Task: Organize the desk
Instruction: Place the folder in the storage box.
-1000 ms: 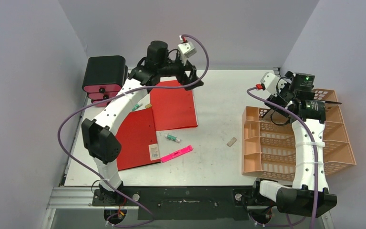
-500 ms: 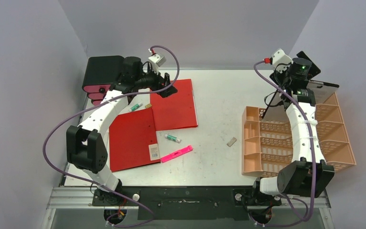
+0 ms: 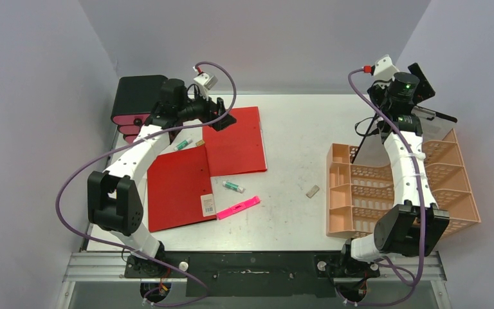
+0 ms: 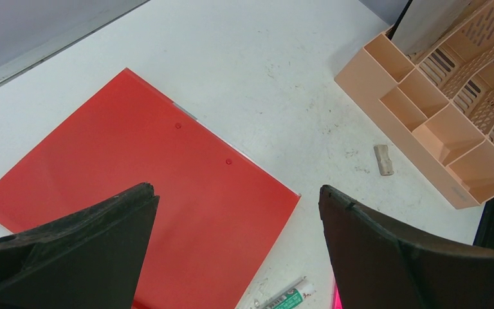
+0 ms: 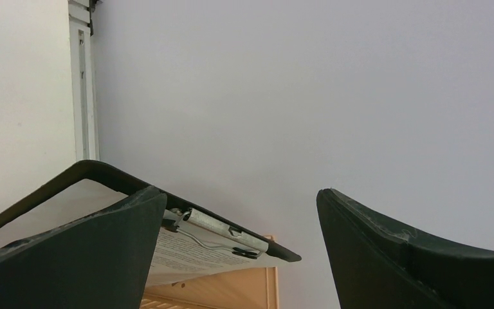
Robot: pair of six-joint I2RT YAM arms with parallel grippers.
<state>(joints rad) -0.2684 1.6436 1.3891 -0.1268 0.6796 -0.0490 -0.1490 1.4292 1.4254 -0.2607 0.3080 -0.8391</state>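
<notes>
The white desk (image 3: 296, 154) carries two overlapping red folders (image 3: 235, 145) (image 4: 148, 174), a pink highlighter (image 3: 238, 207), a green-and-white marker (image 3: 233, 187) (image 4: 283, 297), a green pen (image 3: 184, 144) and a small tan block (image 3: 312, 190) (image 4: 383, 159). My left gripper (image 3: 225, 114) (image 4: 235, 199) hangs open above the back red folder, with nothing between its fingers. My right gripper (image 3: 418, 80) (image 5: 241, 199) is open at the back right, just above the top edge of a black clipboard (image 3: 436, 123) (image 5: 219, 235) that stands in the orange rack (image 3: 360, 193).
A black drawer box with pink drawers (image 3: 138, 106) sits at the back left corner. The orange rack (image 4: 437, 122) fills the right side of the desk. Grey walls close in the back and both sides. A black rail (image 3: 257, 264) runs along the front.
My left arm pulled back to the left and lower, over the folder's back edge. My right arm swung up from the rack toward the back right corner, baring the clipboard.
</notes>
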